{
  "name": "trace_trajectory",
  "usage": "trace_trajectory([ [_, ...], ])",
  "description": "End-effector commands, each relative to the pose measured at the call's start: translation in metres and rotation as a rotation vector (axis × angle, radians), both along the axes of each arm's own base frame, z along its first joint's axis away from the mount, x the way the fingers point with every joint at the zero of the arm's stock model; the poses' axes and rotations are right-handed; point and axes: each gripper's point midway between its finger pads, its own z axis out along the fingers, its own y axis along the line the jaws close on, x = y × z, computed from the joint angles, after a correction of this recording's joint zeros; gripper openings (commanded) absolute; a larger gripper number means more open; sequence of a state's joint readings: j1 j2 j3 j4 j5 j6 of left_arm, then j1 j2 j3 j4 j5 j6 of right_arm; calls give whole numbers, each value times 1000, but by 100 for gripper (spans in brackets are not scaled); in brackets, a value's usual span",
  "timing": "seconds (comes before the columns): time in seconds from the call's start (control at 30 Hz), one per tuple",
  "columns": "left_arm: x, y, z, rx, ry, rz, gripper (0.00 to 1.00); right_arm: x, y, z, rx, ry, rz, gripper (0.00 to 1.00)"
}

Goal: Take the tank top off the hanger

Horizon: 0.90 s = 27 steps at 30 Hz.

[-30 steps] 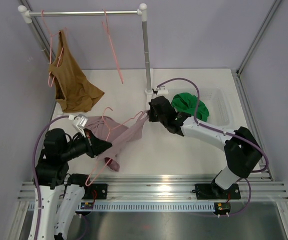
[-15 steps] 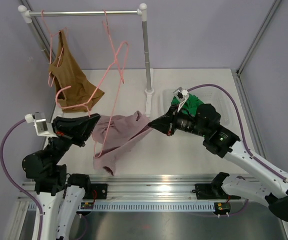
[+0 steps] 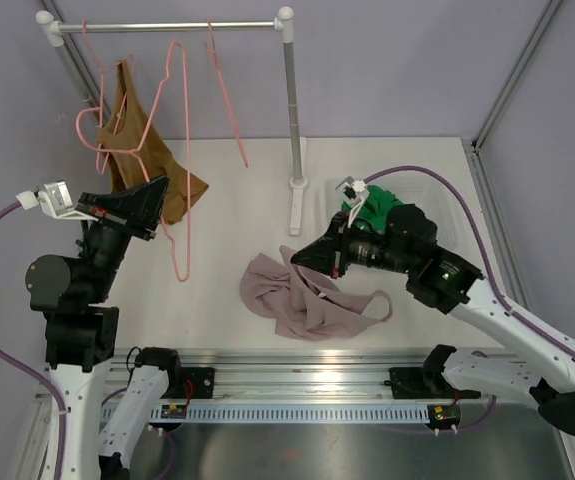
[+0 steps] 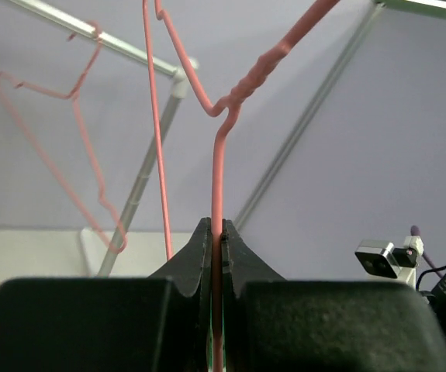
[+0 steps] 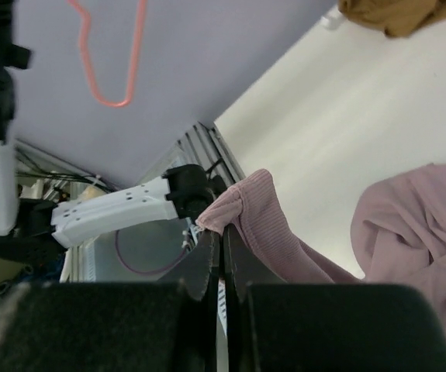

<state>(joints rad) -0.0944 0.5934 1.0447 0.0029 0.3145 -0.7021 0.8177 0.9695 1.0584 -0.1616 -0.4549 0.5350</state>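
The pink tank top (image 3: 307, 300) lies crumpled on the table, off the hanger. My right gripper (image 3: 304, 258) is shut on a fold of its edge at the upper left of the heap. In the right wrist view the ribbed pink fabric (image 5: 246, 198) is pinched at the fingertips of the right gripper (image 5: 223, 232). My left gripper (image 3: 154, 200) is shut on the bare pink wire hanger (image 3: 179, 275) and holds it high at the left, near the rack. In the left wrist view the hanger wire (image 4: 217, 178) runs up between the closed jaws of the left gripper (image 4: 216, 225).
A rack (image 3: 292, 100) stands at the back with a brown tank top (image 3: 142, 170) on a hanger and a second empty pink hanger (image 3: 225, 100). A clear bin (image 3: 437, 215) at the right holds a green garment (image 3: 377, 210).
My left gripper has risen and moved left with the hanger, which came free of the tank top. The tank top dropped onto the table's middle, still held by my right gripper.
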Motion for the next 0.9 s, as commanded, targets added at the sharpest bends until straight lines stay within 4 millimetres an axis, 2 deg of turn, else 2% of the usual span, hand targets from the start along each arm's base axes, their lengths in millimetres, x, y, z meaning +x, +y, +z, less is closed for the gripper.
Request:
trace_trajectory([
  [0.0,-3,24,-30,71,142,156,0,19,15,-37,-99,33,-131,0],
  [0.03,0,25,-50,91,220,162,0,36,19,-55,-153,48,-214,0],
  [0.1,5,28,-68,129,298,177,0,45,28,-75,-203,74,-263,0],
  [0.13,7,28,-85,154,364,175,0,57,34,-99,-269,93,-339,0],
  [0.17,8,27,-90,172,387,170,0,59,37,-109,-290,110,-375,0],
  [0.2,14,27,-99,198,428,172,0,71,33,-120,-324,109,-464,0],
  [0.23,17,28,-102,205,440,179,0,67,42,-139,-366,117,-467,0],
  [0.27,21,29,-105,218,453,181,0,69,44,-147,-375,135,-484,5],
  [0.33,34,29,-108,244,497,187,0,71,48,-167,-411,160,-507,30],
  [0.37,38,28,-108,260,508,179,0,71,48,-171,-424,173,-513,58],
  [0.47,57,18,-100,280,543,124,0,77,40,-163,-426,149,-561,71],
  [0.5,62,16,-97,281,545,116,0,80,32,-156,-425,130,-594,87],
  [0.53,72,15,-98,285,560,115,0,80,24,-139,-397,111,-614,99],
  [0.57,75,15,-82,282,532,116,0,81,17,-133,-401,88,-628,100],
  [0.6,79,16,-82,298,548,119,0,82,7,-127,-405,75,-658,99],
  [0.63,83,15,-75,306,548,116,0,79,-2,-111,-372,58,-664,100],
  [0.67,96,14,-66,315,548,112,0,76,-7,-106,-366,42,-663,100],
  [0.7,99,14,-63,325,558,106,0,71,-15,-97,-335,33,-657,99],
  [0.73,106,13,-61,327,561,100,0,68,-20,-94,-318,26,-652,100],
  [0.77,117,11,-50,327,547,95,0,65,-23,-98,-316,27,-646,99],
  [0.8,124,11,-50,330,562,96,0,60,-29,-89,-278,25,-641,100],
  [0.87,136,12,-42,335,568,104,0,55,-34,-88,-265,28,-633,99],
])
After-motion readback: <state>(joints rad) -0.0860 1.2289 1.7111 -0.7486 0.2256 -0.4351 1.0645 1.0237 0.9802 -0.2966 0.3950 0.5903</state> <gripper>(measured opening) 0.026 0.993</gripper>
